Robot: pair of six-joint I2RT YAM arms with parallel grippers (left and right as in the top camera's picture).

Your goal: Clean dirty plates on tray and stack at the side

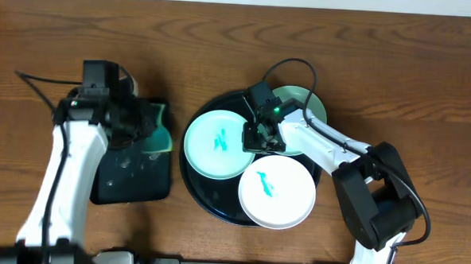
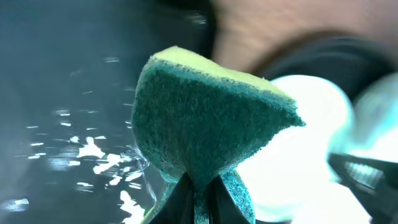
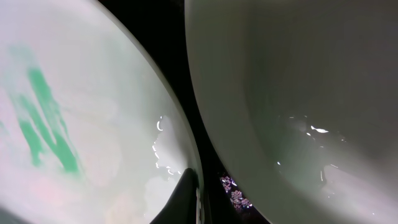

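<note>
**Current state.** The round black tray sits at the middle of the table and carries all three plates. The smeared mint-green plate lies on the side nearest the left arm. The white plate is at the front, and it also bears a teal smear. The rear mint-green plate is partly hidden under the right arm, so its centre cannot be checked. No plate is stacked at the side yet.

**Grippers.** The left gripper is pressed together on the lower corner of a green scouring sponge. It holds the sponge above the small rectangular tray, which is speckled with water drops. The right gripper is closed at the rim of the smeared mint-green plate, on the edge beside the rear plate. It appears to pinch that rim, though only one finger shows clearly.

**Step in hand.** Judged from this layout, cleaning of the first plate is being set up: the sponge is wetted and the plate is steadied.

**Next move.**
1. Carry the sponge across from the rectangular tray to the smeared plate.
2. Press the abrasive face flat on the teal mark.
3. Keep the right grip firm so the plate does not slide or tip against its neighbours.
</note>
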